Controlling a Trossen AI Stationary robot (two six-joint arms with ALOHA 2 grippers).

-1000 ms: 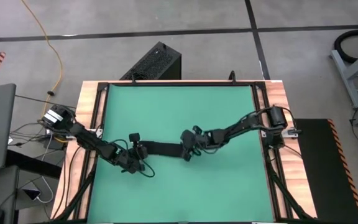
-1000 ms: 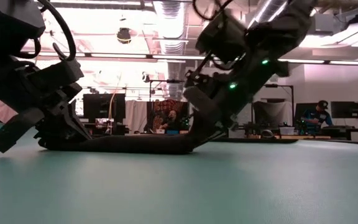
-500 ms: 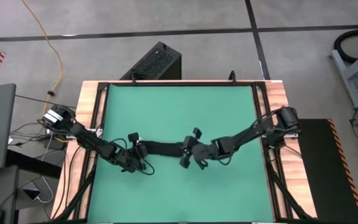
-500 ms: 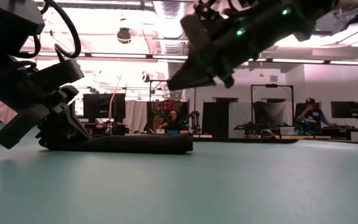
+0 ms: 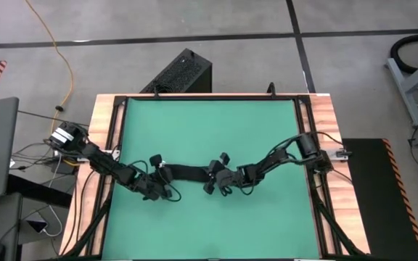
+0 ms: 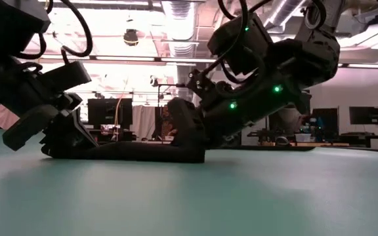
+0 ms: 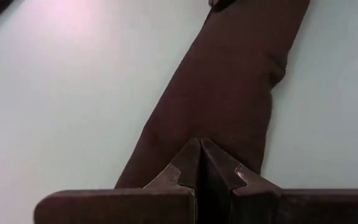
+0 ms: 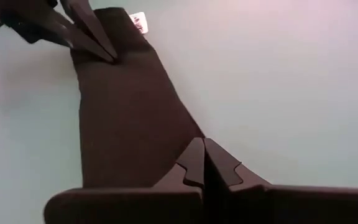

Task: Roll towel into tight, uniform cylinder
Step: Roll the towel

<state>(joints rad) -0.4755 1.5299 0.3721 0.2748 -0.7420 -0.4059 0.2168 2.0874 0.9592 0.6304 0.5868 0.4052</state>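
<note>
Towel [image 5: 187, 172] lay as a narrow folded strip mid-mat on the worktop [image 5: 101, 123]. Left tool [image 7: 202, 163] fingers closed together, pressing one end; right tool [image 8: 204, 163] likewise closed on the other end, gripping nothing. Risk: unequal pressure could skew the strip, giving a loose, tapered roll.
</note>
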